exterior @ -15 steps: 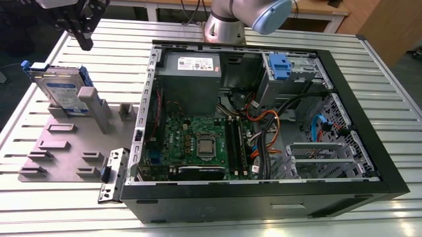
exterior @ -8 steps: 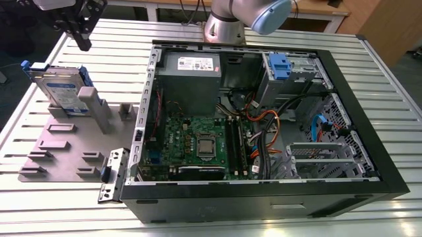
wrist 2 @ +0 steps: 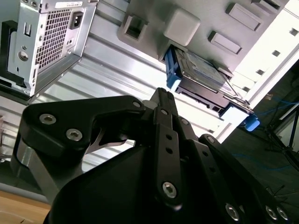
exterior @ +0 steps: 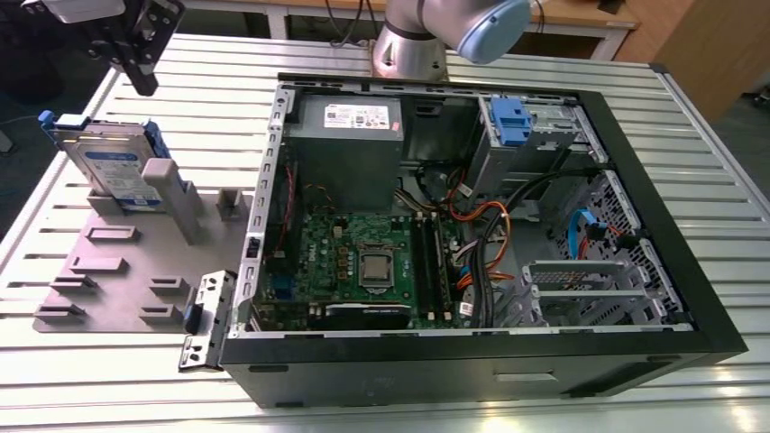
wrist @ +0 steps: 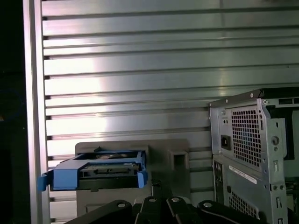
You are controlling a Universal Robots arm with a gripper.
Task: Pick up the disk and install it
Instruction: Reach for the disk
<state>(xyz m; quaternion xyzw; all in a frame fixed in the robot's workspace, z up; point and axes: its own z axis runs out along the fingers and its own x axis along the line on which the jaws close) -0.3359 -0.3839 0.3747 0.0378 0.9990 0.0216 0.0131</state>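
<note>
Over the surface (exterior: 216, 72) near its corner at the exterior view's left, the fingers (exterior: 141, 79) hang pressed together, holding nothing. Below them the disk (exterior: 111, 167) stands on edge in a grey fixture (exterior: 108, 271), beside the open computer case (exterior: 481, 370).

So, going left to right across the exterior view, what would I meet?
Disk, standing on edge outside the case → power supply → blue latch on the drive bay → blue cable inside the case.
</note>
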